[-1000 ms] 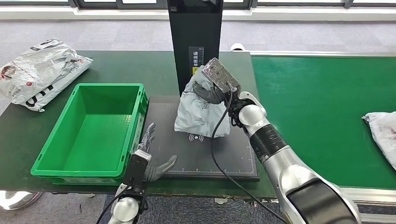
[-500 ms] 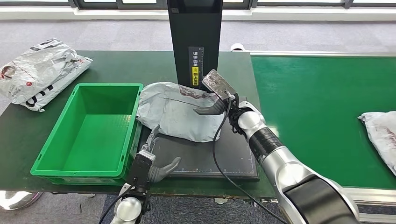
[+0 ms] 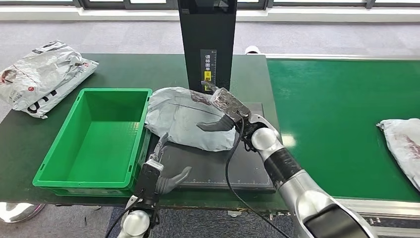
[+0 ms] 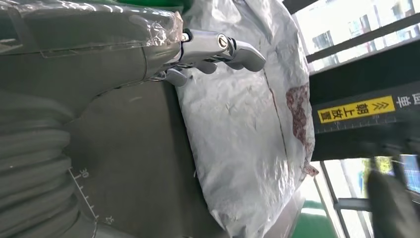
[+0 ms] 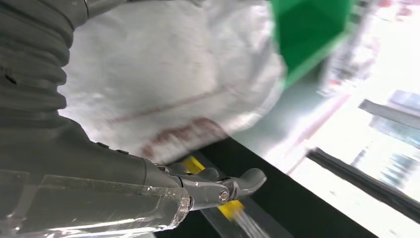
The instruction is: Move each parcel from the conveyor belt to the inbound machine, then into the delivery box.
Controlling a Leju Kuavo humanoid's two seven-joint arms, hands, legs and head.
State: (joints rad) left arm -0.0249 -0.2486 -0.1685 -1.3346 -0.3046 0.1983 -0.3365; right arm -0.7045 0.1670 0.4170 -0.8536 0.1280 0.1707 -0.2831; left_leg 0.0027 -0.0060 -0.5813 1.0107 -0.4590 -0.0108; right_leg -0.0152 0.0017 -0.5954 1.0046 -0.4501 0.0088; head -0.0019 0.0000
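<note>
Now you see the grey parcel point(image 3: 190, 118) lying on the inbound machine's black platform point(image 3: 213, 166); the right hand point(image 3: 223, 111) hovers spread above it, the left hand point(image 3: 161, 166) spread, empty, beside it.

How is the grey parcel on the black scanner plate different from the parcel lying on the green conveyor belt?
The grey parcel lies whole in the head view on the black plate, beside the right hand; the belt parcel is cut off by the picture's edge. The grey parcel leans against the green box; the belt parcel lies apart. Both are crumpled soft bags.
</note>
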